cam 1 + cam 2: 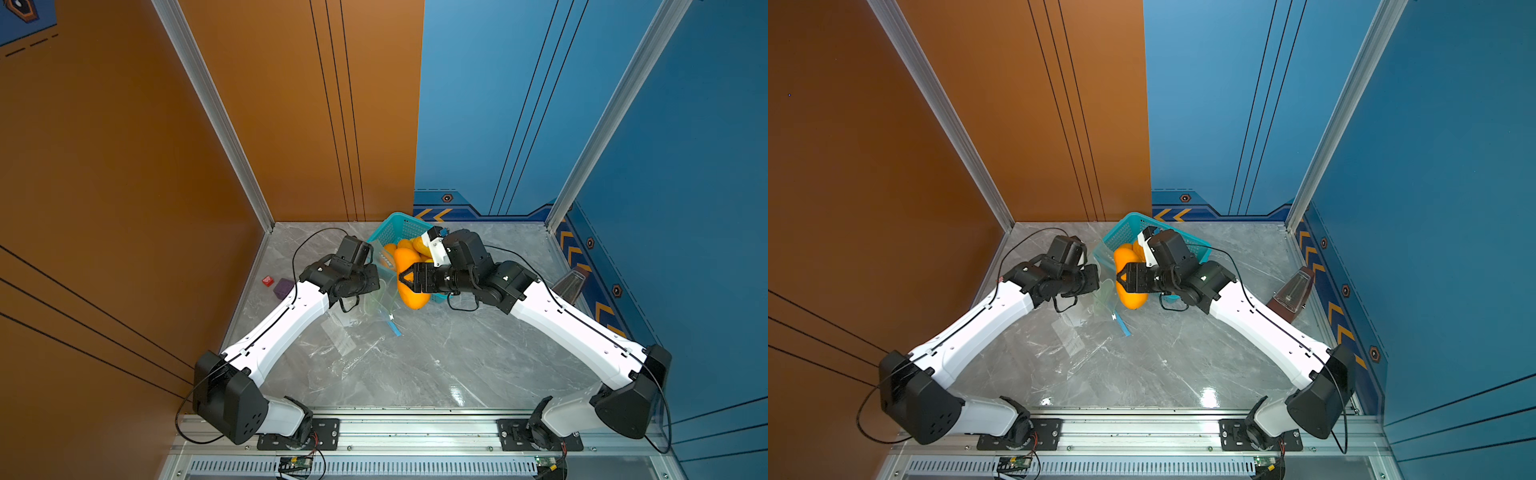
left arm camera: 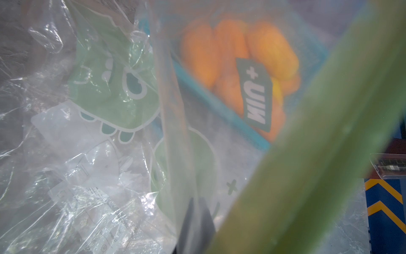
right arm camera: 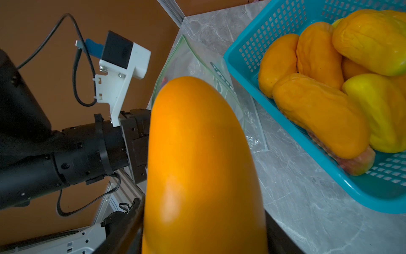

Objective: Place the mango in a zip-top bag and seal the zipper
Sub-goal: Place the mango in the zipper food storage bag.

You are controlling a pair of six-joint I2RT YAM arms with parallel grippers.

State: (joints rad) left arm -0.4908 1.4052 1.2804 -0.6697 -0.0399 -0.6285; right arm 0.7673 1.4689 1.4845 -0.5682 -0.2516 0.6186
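A: Now, where's the mango (image 1: 413, 299)?
B: In my right jaws, spread around its middle, beside the basket (image 1: 395, 226). Left jaws pinch the rim of the zip-top bag (image 1: 379, 301). Next, I'd steer it into the mouth.

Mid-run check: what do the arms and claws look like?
Both the left arm and right arm have white tapered links, bulky black joints, thin black cables alongside. The right claw is black, wedge-fingered. A white bracket carries the left wrist's black camera.

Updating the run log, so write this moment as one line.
left gripper: shut on bag | right gripper: holding mango | mango: held up beside basket, outside bag
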